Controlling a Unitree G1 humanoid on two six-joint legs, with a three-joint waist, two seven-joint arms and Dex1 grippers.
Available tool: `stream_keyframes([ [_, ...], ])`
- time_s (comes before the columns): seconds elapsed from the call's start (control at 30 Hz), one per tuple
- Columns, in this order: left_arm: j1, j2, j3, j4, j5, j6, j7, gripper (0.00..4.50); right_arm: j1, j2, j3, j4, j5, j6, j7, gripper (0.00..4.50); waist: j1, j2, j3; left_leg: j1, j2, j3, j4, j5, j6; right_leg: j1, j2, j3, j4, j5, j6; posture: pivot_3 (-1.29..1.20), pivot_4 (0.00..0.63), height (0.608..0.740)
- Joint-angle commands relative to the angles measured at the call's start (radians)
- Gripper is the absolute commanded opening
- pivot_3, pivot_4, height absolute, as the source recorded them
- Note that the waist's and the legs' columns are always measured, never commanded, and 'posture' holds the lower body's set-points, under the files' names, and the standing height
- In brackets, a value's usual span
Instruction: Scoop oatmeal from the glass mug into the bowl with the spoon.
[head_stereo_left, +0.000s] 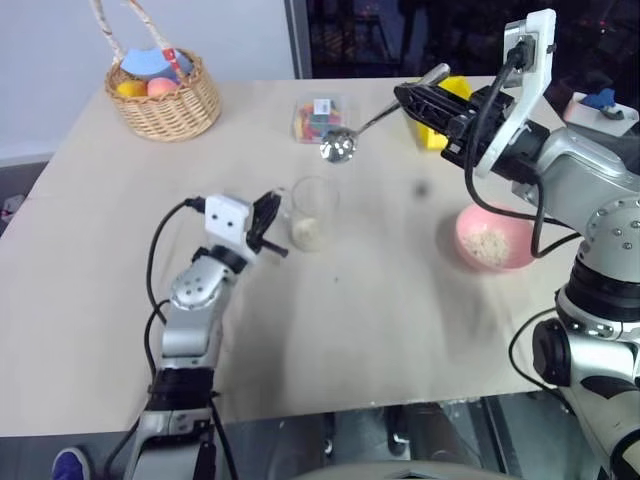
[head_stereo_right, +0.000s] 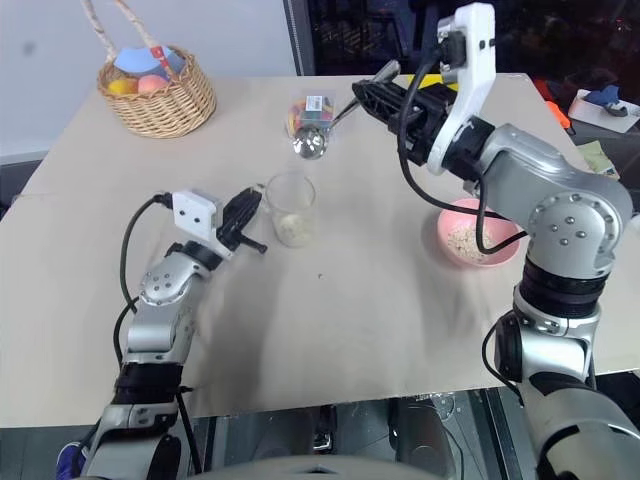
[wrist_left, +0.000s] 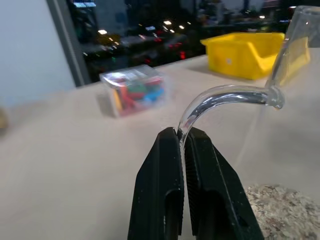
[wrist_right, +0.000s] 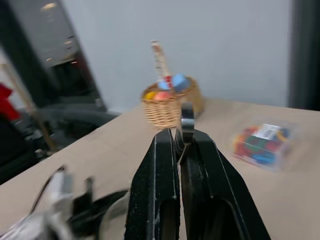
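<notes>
Glass mug (head_stereo_left: 312, 212) handle is being pinched by your closed left gripper (wrist_left: 183, 137); your right gripper (wrist_right: 179, 136) is clamping the spoon (head_stereo_left: 345, 142) above it.

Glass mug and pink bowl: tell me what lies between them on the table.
Nothing: in the left eye view, bare table separates the glass mug from the bowl.
</notes>
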Motion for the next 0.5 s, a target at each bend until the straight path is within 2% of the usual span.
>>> stream_keyframes([
  [0.03,-0.061,-0.013,-0.011,-0.020,0.035,0.001,0.051,0.03,-0.032,-0.016,0.028,-0.043,0.015,-0.003,0.024,0.00,0.000,0.000,0.000,0.000,0.000,-0.001,0.000,0.000,0.000,0.000,0.000,0.000,0.000,0.000,0.000,0.00,0.150,0.740],
  [0.23,-0.088,-0.040,-0.029,-0.028,0.041,-0.012,0.062,0.03,-0.025,-0.062,0.128,-0.038,-0.093,-0.031,0.064,0.00,-0.001,0.000,0.000,-0.001,-0.001,-0.002,0.000,0.000,0.000,0.000,0.000,0.000,-0.001,0.000,0.000,0.00,0.150,0.740],
  [0.37,-0.080,-0.053,-0.045,-0.028,0.053,-0.061,0.059,0.03,-0.027,-0.146,0.291,-0.035,-0.298,-0.110,0.126,0.00,0.000,0.000,0.000,-0.003,-0.001,-0.002,0.001,0.000,0.000,-0.001,0.000,-0.002,-0.001,0.000,0.000,0.00,0.150,0.740],
  [0.5,-0.159,-0.079,-0.079,0.075,0.091,-0.132,0.071,0.03,-0.009,-0.186,0.405,0.007,-0.438,-0.179,0.184,0.00,0.004,0.000,0.000,-0.004,-0.002,-0.001,0.002,0.000,0.000,-0.001,0.000,-0.004,-0.002,0.000,0.000,0.00,0.150,0.740],
])
